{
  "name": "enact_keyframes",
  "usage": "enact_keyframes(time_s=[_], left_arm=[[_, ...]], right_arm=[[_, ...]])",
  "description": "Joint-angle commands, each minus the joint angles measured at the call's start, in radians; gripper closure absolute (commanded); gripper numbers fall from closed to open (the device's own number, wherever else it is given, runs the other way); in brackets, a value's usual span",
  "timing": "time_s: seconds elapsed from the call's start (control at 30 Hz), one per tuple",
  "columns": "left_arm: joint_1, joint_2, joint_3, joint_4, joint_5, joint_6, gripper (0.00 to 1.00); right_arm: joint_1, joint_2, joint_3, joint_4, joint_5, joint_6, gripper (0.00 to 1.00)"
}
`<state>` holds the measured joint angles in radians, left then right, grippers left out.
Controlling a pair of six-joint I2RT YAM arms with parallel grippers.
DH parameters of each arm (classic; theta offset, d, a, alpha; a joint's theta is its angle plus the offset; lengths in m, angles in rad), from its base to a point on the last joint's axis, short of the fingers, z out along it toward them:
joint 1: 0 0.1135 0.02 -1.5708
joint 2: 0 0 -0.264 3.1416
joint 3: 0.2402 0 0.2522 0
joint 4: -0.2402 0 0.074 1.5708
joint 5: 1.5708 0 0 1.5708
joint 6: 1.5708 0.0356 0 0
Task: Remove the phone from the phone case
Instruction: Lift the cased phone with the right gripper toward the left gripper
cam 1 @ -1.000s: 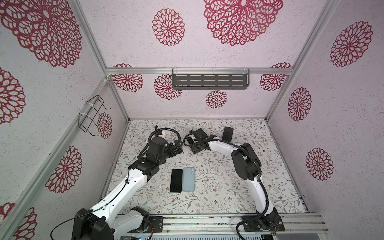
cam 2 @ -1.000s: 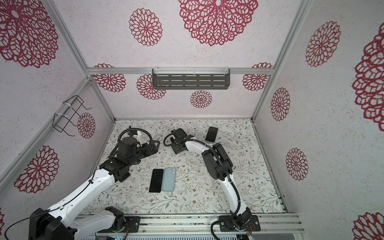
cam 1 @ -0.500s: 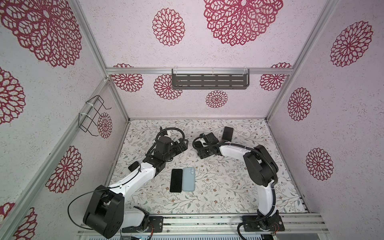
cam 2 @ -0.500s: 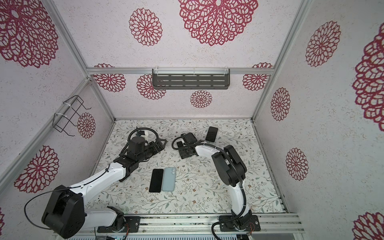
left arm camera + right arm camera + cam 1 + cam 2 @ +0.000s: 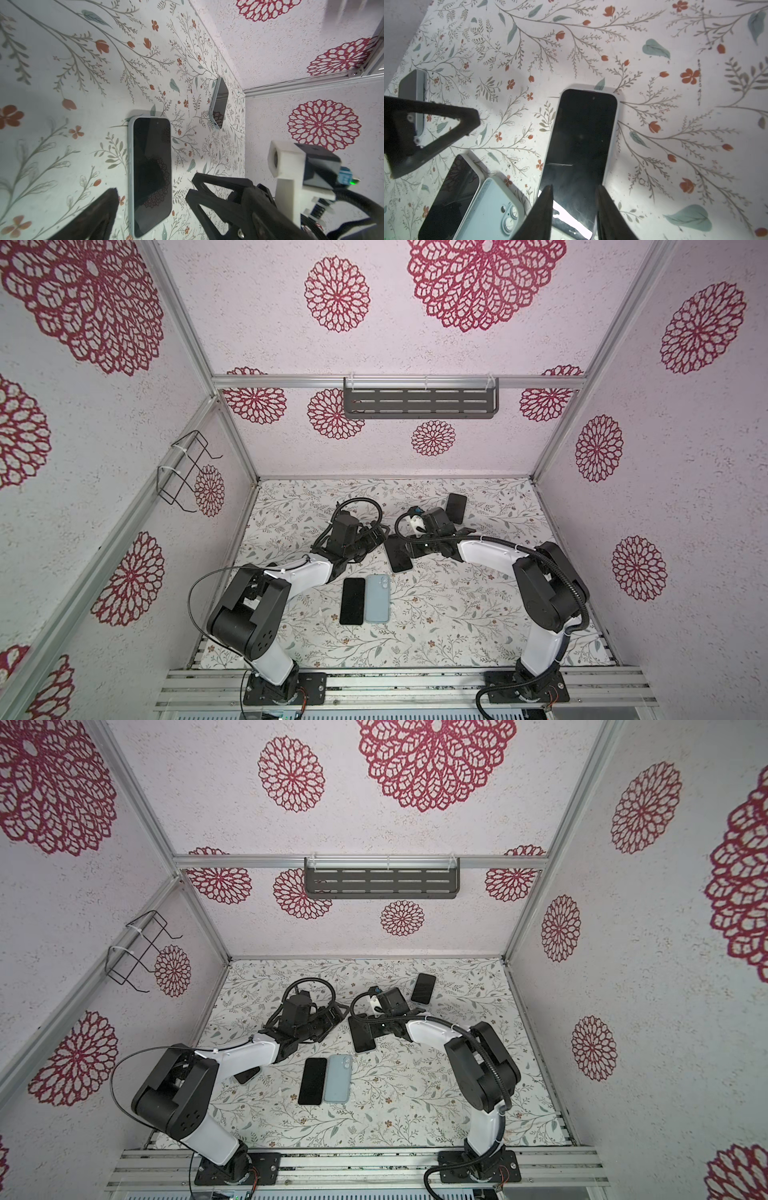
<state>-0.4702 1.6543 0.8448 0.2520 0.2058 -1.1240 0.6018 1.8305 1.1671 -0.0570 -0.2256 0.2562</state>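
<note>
The phone (image 5: 397,560) lies flat, screen up, near the middle of the floral table (image 5: 457,614) in both top views, between my two grippers. Nearer the rail a black phone (image 5: 352,600) and a pale blue phone (image 5: 377,598), back up, lie side by side, and a far phone (image 5: 456,508) sits toward the back wall. From up there the left gripper (image 5: 376,540) is just beside the phone's left edge and the right gripper (image 5: 412,549) overlaps its right edge, but I cannot judge either opening. A second ago these views showed me no phone between the grippers. Now it lies in plain sight, the left elbow has come in from the left wall and the right elbow has swung toward the right wall. The left wrist view adds what the top views miss: the phone case (image 5: 130,166), a pale blue rim round the dark screen with the phone seated in it. One finger (image 5: 104,207) of the left gripper, spread wide, stands just beside that rim without touching, and the right gripper's tips are near the opposite side. The right wrist view shows the right gripper (image 5: 573,187) partly apart, narrower than the left, hovering over the phone's near end; whether its fingers touch the case I cannot tell.
</note>
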Motion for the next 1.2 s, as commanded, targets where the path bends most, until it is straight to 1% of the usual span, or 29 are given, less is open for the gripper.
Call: enact_keyframes(time_s=[0.0,0.07,0.13,0.17,0.23,0.27,0.37,0.5,0.63,0.73,0.93,1.0,1.17], left_arm=[[-0.01,-0.007,0.015,0.046,-0.011,-0.029,0.03],[-0.011,-0.04,0.001,0.039,-0.038,-0.024,0.03],[-0.012,-0.08,-0.001,0.013,-0.063,-0.002,0.03],[-0.014,-0.107,-0.001,-0.012,-0.085,0.013,0.03],[-0.018,-0.16,-0.004,-0.061,-0.135,0.038,0.03],[-0.018,-0.188,-0.01,-0.082,-0.162,0.048,0.03],[-0.016,-0.275,-0.035,-0.129,-0.229,0.076,0.03],[-0.018,-0.343,-0.028,-0.207,-0.257,0.121,0.03],[-0.017,-0.392,-0.04,-0.242,-0.279,0.142,0.03],[-0.016,-0.412,-0.049,-0.252,-0.282,0.153,0.03],[-0.017,-0.437,-0.056,-0.27,-0.28,0.165,0.03],[-0.016,-0.442,-0.061,-0.272,-0.282,0.166,0.03],[-0.016,-0.443,-0.066,-0.269,-0.276,0.167,0.03]], right_arm=[[0.0,-0.045,0.0,-0.009,0.005,-0.014,0.43],[0.006,-0.058,-0.005,-0.04,0.055,-0.016,0.24],[0.021,-0.067,-0.014,-0.05,0.07,-0.017,0.15],[0.032,-0.064,-0.008,-0.069,0.093,-0.018,0.13],[0.058,-0.052,0.012,-0.106,0.137,-0.015,0.04],[0.076,-0.043,0.025,-0.129,0.163,-0.017,0.02],[0.127,0.012,0.097,-0.22,0.246,-0.034,0.01],[0.154,0.083,0.184,-0.31,0.312,-0.032,0.01],[0.162,0.129,0.247,-0.359,0.298,-0.036,0.01],[0.174,0.169,0.303,-0.416,0.309,-0.046,0.02],[0.177,0.219,0.379,-0.498,0.311,-0.05,0.03],[0.179,0.228,0.392,-0.511,0.291,-0.052,0.04],[0.184,0.269,0.448,-0.582,0.318,-0.059,0.05]])
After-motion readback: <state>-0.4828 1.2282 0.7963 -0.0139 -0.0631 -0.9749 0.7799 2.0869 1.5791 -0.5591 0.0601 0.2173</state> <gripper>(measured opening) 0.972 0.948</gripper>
